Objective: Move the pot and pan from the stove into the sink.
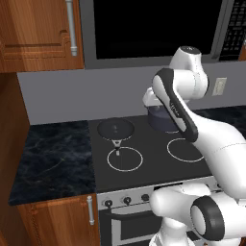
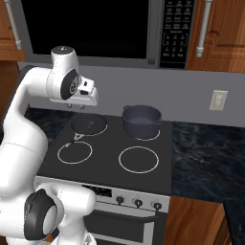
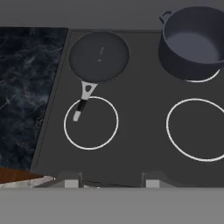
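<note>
**Desk:** Knobs [image 2: 138, 203] and steel oven front sit closest to the lens, with the black stove [image 2: 107, 165] above them. Where are the two items?

**Photographer:** Both are on the rear burners. In the hand view the pan [image 3: 99, 56] lies back-left, its short handle [image 3: 83, 101] pointing toward the front and crossing into the empty front-left ring [image 3: 91, 123]. The pot [image 3: 193, 41] stands back-right, overlapping its ring. They are well apart, and nothing touches either one.

**Desk:** And the jaws?

**Photographer:** High over the cooktop and holding nothing, with the gripper [image 3: 108, 183] showing as two small tips at the bottom of the hand view, a gap between them. That reads as partly open, but I cannot say how wide.

**Desk:** What could go wrong?

**Photographer:** My judgement: the pan's handle is thin and lies low on the glass, so a descent slightly off line could nudge it and spin the pan instead of gripping it. Held by the handle alone, the pan may tip. The pot's rim is thin and its loop handles small, so a shallow bite could slip and drop it on the glass.

**Desk:** Anything you can't make out?

**Photographer:** The sink lies outside these frames, so the route to it is unknown. From the left base camera the arm covers most of the pot [image 1: 158, 120], and in the hand view its right edge is cut off.
</note>
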Robot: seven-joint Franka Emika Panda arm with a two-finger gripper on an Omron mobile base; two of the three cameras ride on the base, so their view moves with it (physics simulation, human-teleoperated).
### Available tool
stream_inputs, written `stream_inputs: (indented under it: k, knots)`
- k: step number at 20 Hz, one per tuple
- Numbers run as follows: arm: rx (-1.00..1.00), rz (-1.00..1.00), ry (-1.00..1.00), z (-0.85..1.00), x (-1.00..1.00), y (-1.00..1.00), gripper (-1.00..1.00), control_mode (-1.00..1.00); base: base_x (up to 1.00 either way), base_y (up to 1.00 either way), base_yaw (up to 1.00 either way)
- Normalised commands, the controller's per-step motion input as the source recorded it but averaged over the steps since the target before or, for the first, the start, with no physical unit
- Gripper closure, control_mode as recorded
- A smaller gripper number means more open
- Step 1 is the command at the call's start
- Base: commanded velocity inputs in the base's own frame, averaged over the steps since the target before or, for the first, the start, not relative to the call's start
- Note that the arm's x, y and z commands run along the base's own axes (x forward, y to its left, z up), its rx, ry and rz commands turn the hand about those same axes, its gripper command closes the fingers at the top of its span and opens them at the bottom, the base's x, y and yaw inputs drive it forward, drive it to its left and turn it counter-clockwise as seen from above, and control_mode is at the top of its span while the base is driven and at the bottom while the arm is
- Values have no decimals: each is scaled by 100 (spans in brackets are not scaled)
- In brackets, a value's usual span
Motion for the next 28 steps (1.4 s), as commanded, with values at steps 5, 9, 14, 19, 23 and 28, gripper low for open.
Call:
stream_inputs:
  k: [5, 9, 14, 19, 23, 28]
  knots:
    - [-1, 0, -1, 0, -18, 0, -100, -100, 0, 0, 0]
    - [0, 0, -9, -2, -38, 0, -100, -100, 0, 0, 0]
    - [0, 1, -7, -11, -30, 11, -100, -100, 0, 0, 0]
    - [0, 0, -6, -12, 2, 32, -100, -100, 0, 0, 0]
    - [0, 0, -3, -19, 8, 39, -100, -100, 0, 0, 0]
    - [0, -1, -1, -26, 6, 31, -100, -100, 0, 0, 0]
